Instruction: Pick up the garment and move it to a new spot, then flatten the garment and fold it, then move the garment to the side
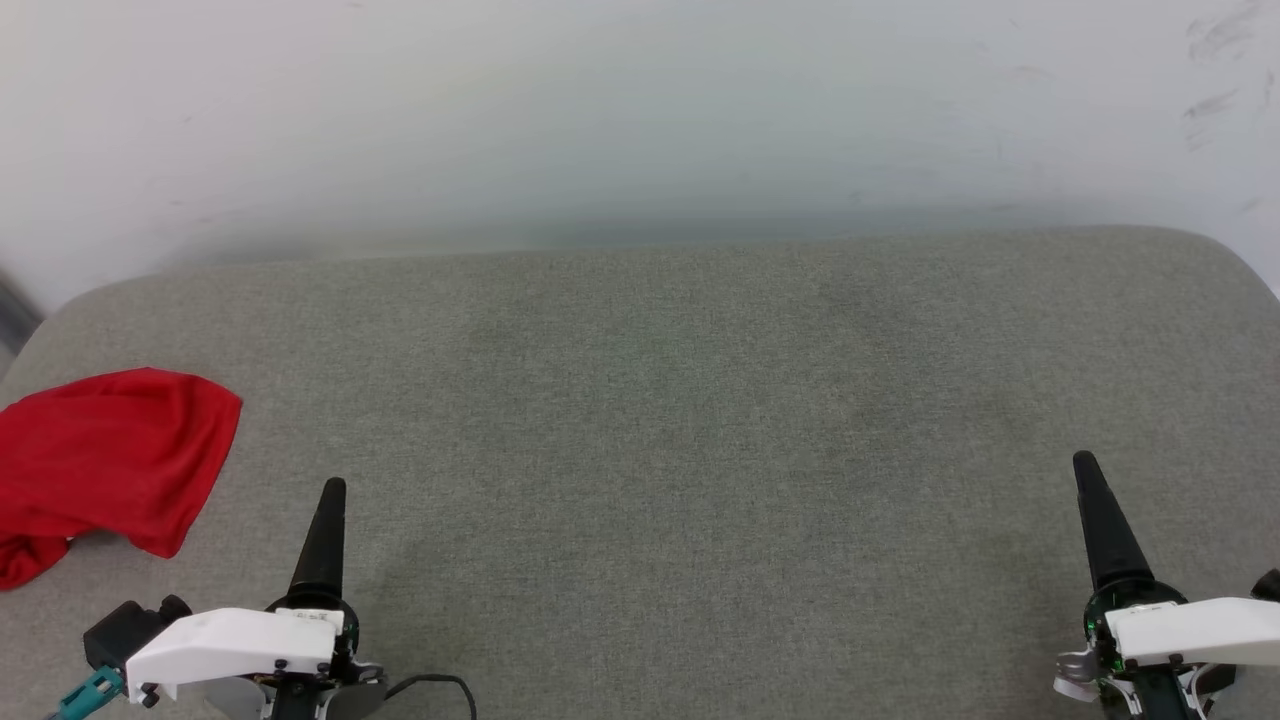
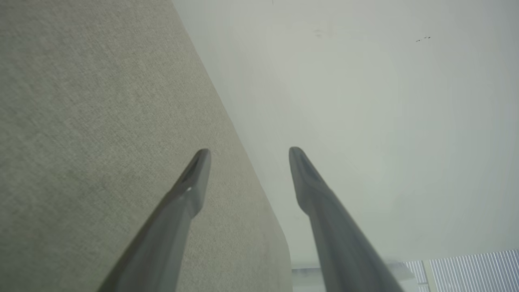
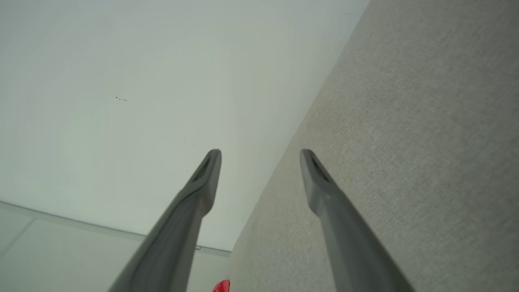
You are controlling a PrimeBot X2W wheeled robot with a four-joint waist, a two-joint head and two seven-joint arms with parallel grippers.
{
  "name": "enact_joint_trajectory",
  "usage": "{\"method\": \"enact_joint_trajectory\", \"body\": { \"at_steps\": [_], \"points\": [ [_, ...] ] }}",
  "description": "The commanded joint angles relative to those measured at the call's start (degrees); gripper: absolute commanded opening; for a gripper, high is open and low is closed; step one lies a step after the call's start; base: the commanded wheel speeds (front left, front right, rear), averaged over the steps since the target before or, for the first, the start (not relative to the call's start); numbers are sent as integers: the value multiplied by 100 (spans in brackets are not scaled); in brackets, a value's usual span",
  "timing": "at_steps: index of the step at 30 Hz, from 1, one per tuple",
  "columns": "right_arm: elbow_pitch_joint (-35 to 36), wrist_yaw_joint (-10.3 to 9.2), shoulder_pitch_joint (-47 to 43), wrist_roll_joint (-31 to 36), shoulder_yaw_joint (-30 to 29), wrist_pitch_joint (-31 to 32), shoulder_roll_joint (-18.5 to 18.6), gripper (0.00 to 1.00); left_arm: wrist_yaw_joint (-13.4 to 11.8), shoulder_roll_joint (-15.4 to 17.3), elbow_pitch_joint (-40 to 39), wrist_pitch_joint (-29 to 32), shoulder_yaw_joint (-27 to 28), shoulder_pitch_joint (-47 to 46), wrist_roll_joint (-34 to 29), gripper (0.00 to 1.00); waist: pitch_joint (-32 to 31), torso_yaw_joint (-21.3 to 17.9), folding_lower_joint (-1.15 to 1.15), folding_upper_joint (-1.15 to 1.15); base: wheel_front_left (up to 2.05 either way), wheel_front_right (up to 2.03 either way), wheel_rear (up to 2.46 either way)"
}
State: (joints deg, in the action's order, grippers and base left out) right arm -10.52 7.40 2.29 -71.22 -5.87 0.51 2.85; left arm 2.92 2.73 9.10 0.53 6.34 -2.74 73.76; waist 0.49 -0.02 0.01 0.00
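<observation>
From the head view we see the red, soft-fabric garment bunched at the left edge of the grey fabric-covered counter. The frame cuts it off, so we make out no sleeves or print, while the left tool and right tool rest low and well apart, which we judge leaves room for spreading. In the left wrist view that tool's dark fingers stand released, grasping nothing; in the right wrist view the right tool is likewise released, and a red sliver at the bottom edge is too small to read.
</observation>
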Motion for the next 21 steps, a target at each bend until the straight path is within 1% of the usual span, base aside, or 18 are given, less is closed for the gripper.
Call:
{"method": "enact_joint_trajectory", "body": {
  "at_steps": [1,5,6,7,8,9,15,21],
  "points": [
    [206,9,72,372,36,-69,8,100,-84,11,-185,-76,-32,-22,-344,100,1,1,-1,0,0,0,0],
    [346,10,34,932,83,-161,8,100,-267,11,-323,-168,-108,47,-886,100,3,1,-1,0,0,0,0],
    [346,10,34,932,83,-161,8,100,-267,11,-323,-168,-108,47,-886,100,3,1,-1,0,0,0,0],
    [382,10,24,1090,105,-182,8,100,-312,11,-352,-191,-133,65,-1010,100,4,1,-1,0,0,0,0],
    [438,10,-4,1349,131,-228,8,100,-394,12,-399,-236,-180,98,-1258,100,5,2,-1,0,0,0,0],
    [438,10,-4,1349,131,-228,8,100,-394,12,-399,-236,-180,98,-1258,100,5,2,-1,0,0,0,0],
    [545,10,-71,2143,246,-353,8,100,-559,12,-458,-360,-339,187,-1990,100,6,8,-1,0,0,0,0],
    [592,11,-163,2801,342,-473,7,100,-702,14,-555,-480,-461,256,-2575,100,6,18,-1,0,0,0,0]
  ]
}}
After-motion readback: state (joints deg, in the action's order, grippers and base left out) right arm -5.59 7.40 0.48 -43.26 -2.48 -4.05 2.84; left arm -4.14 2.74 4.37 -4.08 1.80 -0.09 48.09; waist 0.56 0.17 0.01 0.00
